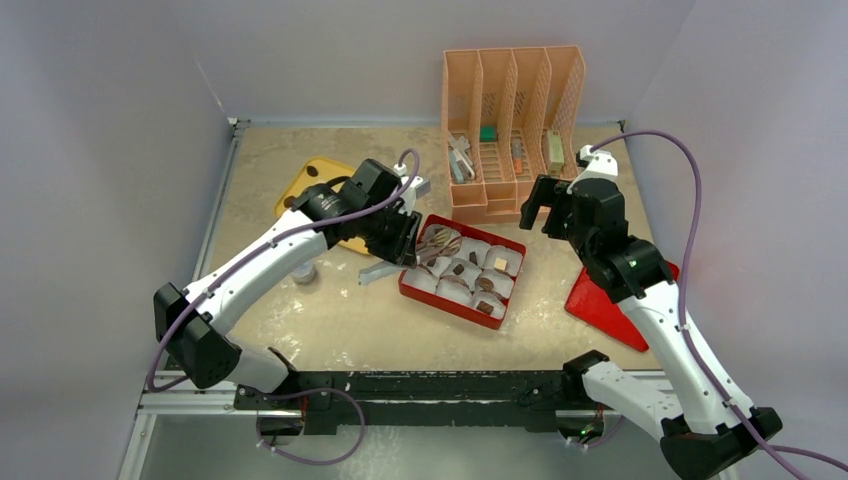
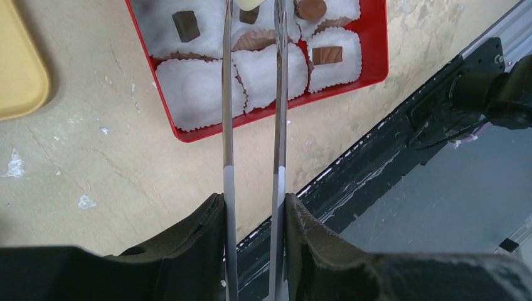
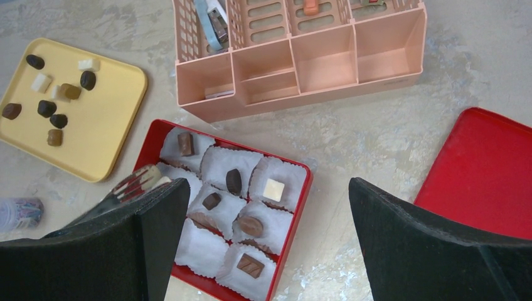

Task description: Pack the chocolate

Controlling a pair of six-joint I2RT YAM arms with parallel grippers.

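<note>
My left gripper (image 1: 405, 237) (image 2: 254, 200) is shut on metal tongs (image 2: 227, 113). The tong tips reach over the far-left part of the red box (image 1: 508, 244) (image 3: 295, 207). A cream-white chocolate (image 3: 161, 181) shows between the tips, also seen in the left wrist view (image 2: 249, 3). The box holds white paper cups with several chocolates, such as a white square (image 3: 273, 189) and a brown bar (image 3: 251, 266). Several loose chocolates (image 3: 47, 108) lie on the yellow tray (image 3: 106, 125) (image 1: 300, 180). My right gripper (image 1: 545, 205) (image 3: 266, 188) is open and empty, high over the box's right side.
An orange desk organizer (image 1: 512, 120) stands behind the box. The red lid (image 1: 605, 300) (image 3: 483, 169) lies at the right under my right arm. A small jar (image 1: 303, 272) stands left of the box, beside my left arm.
</note>
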